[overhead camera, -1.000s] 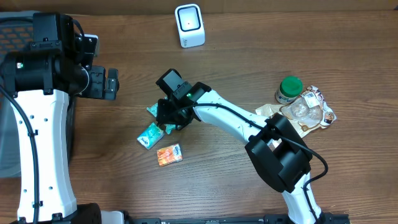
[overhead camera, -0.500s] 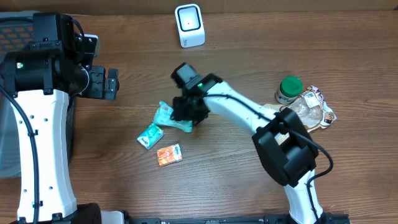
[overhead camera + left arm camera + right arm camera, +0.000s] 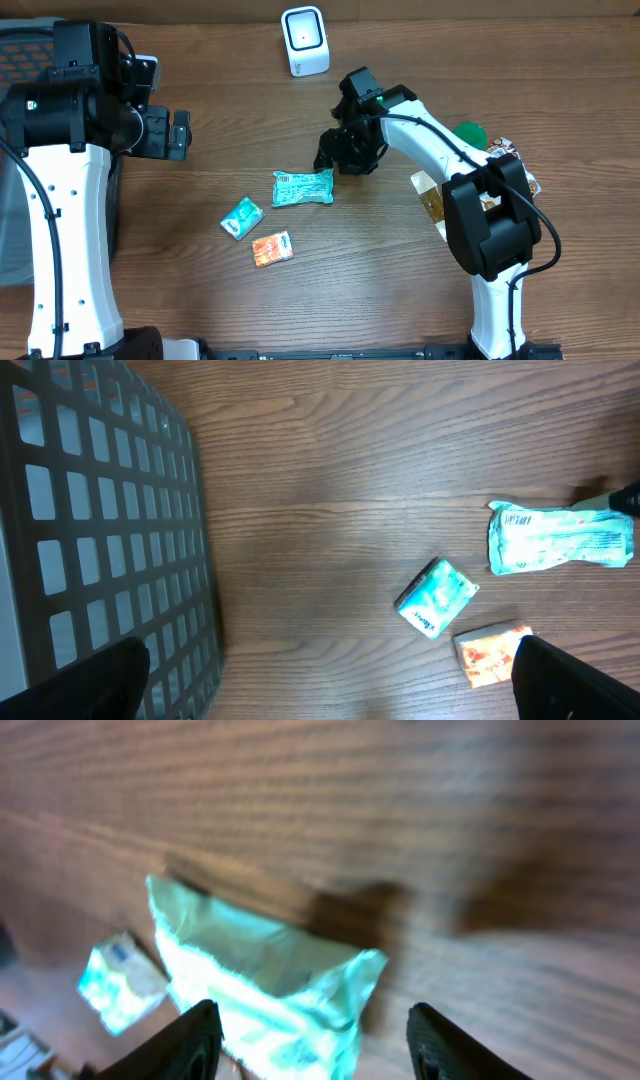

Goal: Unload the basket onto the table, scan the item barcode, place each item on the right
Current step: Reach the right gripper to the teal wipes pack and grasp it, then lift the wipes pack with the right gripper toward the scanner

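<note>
Packet (image 3: 303,187) is the thing to look at, the teal-green crinkly one. It's lying flat on the wooden table (image 3: 400,290), pretty much dead centre in the overhead view, long side running 9 to 3 o'clock with its printed face up.

The right gripper (image 3: 318,1040) sits just off the packet's right end, at about 1 o'clock from it, and it isn't holding anything. In its wrist view both fingers (image 3: 196,1040) are spread well apart, and the packet is down on the wood beyond them. I can't tell from these shots whether a tip brushes the packet's edge, but it's definitely not pinched.

The white scanner (image 3: 305,40) stands at 12 o'clock from the packet, well apart, up by the far edge of the table.

The left gripper (image 3: 182,135) is way over at 10 o'clock, with its jaws wide and nothing between them. Its wrist view looks down past a grey mesh basket (image 3: 100,520) toward the packets.

Other bits on the table:
- a smaller teal packet (image 3: 241,216) at 8 o'clock from the main one, near it
- an orange packet (image 3: 272,248) at 7 o'clock, just below the small teal one
- a green-lidded jar (image 3: 470,131) at 2 o'clock, partly hidden by the right arm, next to a heap of shiny wrappers (image 3: 512,160)
</note>
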Robot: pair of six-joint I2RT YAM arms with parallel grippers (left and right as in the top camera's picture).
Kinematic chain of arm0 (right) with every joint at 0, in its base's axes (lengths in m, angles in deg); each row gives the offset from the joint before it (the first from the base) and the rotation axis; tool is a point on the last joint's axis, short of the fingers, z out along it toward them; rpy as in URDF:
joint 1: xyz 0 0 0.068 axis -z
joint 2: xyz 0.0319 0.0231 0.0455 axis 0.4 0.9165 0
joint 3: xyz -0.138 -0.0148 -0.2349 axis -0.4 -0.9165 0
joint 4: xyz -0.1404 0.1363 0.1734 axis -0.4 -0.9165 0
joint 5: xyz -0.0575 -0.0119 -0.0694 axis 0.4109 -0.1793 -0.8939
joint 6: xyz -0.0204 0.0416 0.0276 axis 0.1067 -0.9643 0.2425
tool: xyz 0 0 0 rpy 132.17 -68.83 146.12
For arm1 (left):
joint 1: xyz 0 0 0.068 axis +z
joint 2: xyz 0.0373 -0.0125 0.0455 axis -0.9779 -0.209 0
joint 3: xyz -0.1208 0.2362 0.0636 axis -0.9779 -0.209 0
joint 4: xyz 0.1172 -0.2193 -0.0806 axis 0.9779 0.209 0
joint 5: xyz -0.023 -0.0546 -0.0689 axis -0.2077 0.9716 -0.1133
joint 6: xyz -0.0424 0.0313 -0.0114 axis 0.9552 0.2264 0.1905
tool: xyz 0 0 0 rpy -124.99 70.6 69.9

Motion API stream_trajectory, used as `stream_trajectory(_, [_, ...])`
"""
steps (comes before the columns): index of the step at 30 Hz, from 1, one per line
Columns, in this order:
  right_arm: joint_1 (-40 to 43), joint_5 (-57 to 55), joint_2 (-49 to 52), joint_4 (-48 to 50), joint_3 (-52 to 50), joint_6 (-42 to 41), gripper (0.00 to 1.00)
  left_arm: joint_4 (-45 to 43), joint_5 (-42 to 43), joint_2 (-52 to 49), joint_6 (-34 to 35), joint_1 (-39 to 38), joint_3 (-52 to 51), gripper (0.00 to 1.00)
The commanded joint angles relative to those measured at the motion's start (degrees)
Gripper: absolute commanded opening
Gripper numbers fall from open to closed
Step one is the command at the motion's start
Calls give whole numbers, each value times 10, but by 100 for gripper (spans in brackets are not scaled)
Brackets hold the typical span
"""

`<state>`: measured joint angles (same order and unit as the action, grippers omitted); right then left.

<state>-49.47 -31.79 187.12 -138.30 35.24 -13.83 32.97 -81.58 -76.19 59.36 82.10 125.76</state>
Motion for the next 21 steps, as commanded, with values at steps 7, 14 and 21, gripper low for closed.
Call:
stream_trajectory(7, [-12,33,-8,-32,-4,-19,62,-1,-1,-2,-6,-1,5,100])
stream_trajectory(14, [-15,88,-8,74,-82,-53,62,-1,-1,-2,-7,0,5,100])
stream_trajectory(21, [-29,94,-8,173,-156,-96,49,-1,-1,-2,-6,0,5,100])
